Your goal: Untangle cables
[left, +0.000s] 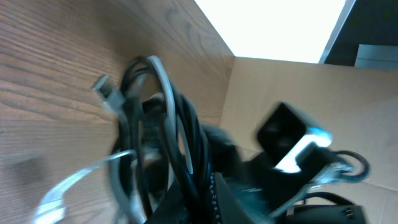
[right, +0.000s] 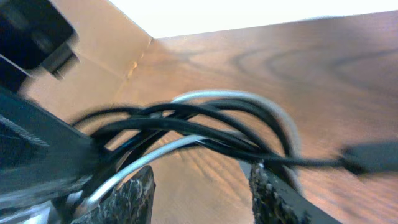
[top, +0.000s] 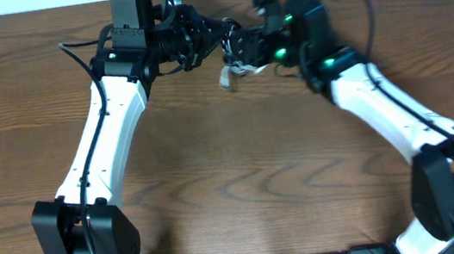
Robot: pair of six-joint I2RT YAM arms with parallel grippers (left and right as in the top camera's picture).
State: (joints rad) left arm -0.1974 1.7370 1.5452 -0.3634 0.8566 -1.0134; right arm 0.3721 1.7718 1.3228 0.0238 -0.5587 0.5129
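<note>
The black cable (left: 188, 127) and the white cable (left: 165, 84) hang as one tangled bundle (top: 232, 71) at the far middle of the table, a pale plug (left: 106, 91) sticking out. My left gripper (top: 215, 43) (left: 205, 196) is shut on the bundle's loops. My right gripper (top: 244, 54) (right: 202, 186) is open right beside it. In the right wrist view the black cable (right: 186, 121) and the white cable (right: 249, 98) cross just beyond its fingertips. The black plug (right: 370, 155) hangs at the right.
A white wall (left: 292, 81) stands along the table's far edge, close behind both grippers. The wooden table (top: 241, 169) stretches toward the arm bases. The right wrist's camera housing (left: 289, 134) sits close to my left gripper.
</note>
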